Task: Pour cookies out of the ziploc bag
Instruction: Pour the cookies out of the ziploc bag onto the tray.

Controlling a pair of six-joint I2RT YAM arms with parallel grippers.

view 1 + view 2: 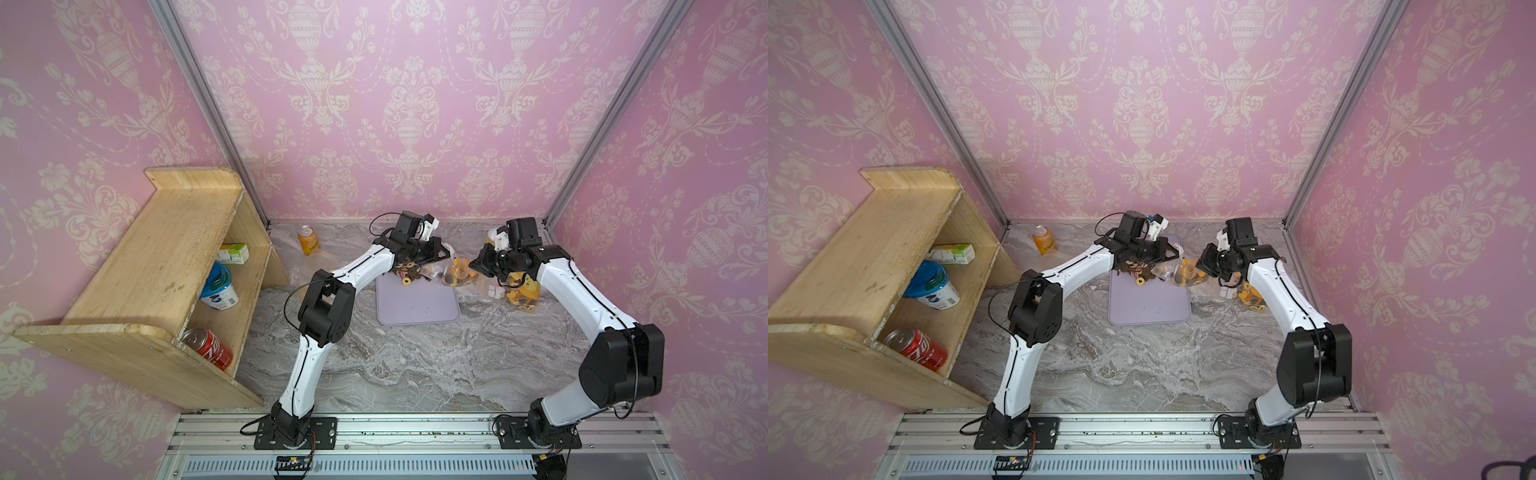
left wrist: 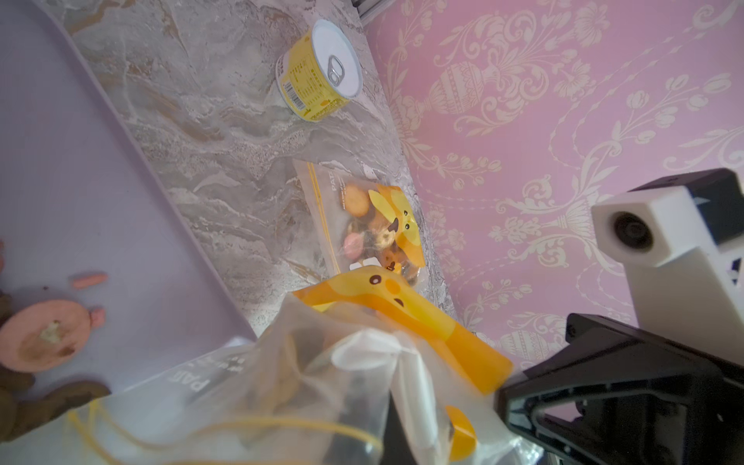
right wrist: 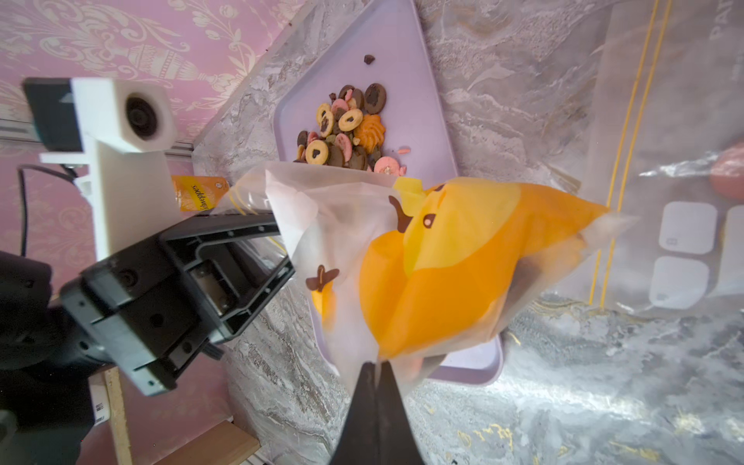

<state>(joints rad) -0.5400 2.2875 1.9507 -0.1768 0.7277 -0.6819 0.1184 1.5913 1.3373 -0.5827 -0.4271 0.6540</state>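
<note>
A clear ziploc bag (image 1: 456, 272) (image 1: 1187, 272) with an orange cartoon print hangs between both grippers over the far part of a lavender tray (image 1: 417, 309) (image 1: 1149, 307). My left gripper (image 1: 445, 250) (image 2: 396, 402) is shut on the bag's zipper end (image 2: 322, 382). My right gripper (image 1: 474, 264) (image 3: 376, 367) is shut on the bag's (image 3: 443, 261) opposite corner. The cookies (image 1: 405, 272) (image 1: 1136, 272) (image 3: 346, 129), round, in brown, tan and pink, lie piled on the tray's far left corner beneath the bag's mouth. A dark shape shows through the bag; what it holds is unclear.
A second bag of cookies (image 1: 519, 293) (image 2: 374, 225) lies on the marble table under the right arm. A yellow tin (image 2: 318, 72) stands behind it, an orange can (image 1: 308, 240) at the back left. A wooden shelf (image 1: 166, 249) with a carton, a tub and a red can fills the left side.
</note>
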